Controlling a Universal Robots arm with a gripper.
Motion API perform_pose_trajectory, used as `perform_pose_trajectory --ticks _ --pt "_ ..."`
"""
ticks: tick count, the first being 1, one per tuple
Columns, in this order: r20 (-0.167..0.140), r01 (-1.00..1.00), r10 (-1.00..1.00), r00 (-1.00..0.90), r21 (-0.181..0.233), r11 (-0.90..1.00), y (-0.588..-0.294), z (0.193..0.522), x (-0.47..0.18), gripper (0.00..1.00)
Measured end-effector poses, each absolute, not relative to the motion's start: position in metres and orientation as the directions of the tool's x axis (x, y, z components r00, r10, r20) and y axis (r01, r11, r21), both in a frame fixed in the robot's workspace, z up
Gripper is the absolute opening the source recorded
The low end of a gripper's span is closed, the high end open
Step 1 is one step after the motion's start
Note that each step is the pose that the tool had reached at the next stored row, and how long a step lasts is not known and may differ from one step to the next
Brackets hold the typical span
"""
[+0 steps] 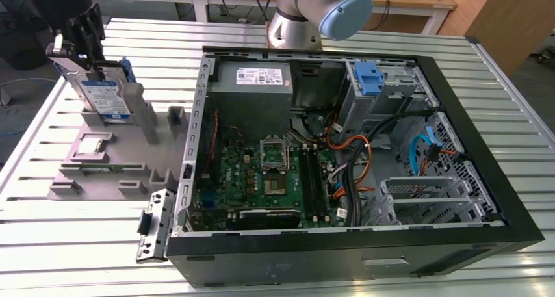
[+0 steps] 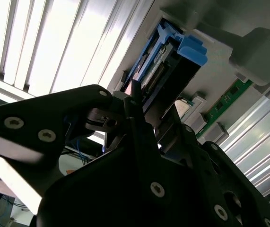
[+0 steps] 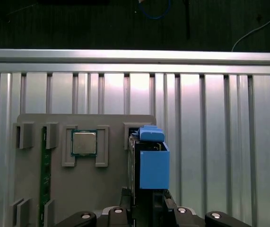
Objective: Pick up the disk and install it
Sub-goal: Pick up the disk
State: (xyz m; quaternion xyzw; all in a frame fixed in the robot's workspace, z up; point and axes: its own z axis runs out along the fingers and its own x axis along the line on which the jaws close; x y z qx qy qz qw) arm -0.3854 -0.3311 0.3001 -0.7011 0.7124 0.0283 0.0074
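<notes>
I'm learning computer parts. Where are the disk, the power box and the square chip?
disk point(image 1: 103, 99): exterior view, on its white-and-blue label.
power box point(image 1: 261, 77): exterior view, on its white sticker.
square chip point(image 3: 84, 143): first wrist view, on its metal top.

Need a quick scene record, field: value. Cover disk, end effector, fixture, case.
disk: upright in a slot of the grey fixture, on the exterior view's left
end effector: at the disk's top edge
fixture also holds: processor chip, green memory stick
computer case: open, lying on the slatted table, on the exterior view's right
inside case: blue bracket
task state: disk not yet in the case
</notes>
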Motion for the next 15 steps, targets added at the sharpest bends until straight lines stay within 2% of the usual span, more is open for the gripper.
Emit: perform_pose_trajectory --ticks 15 --pt "-0.050 -0.998 -0.998 -0.049 0.030 0.047 -0.3311 0.3000 -0.3854 0.35"
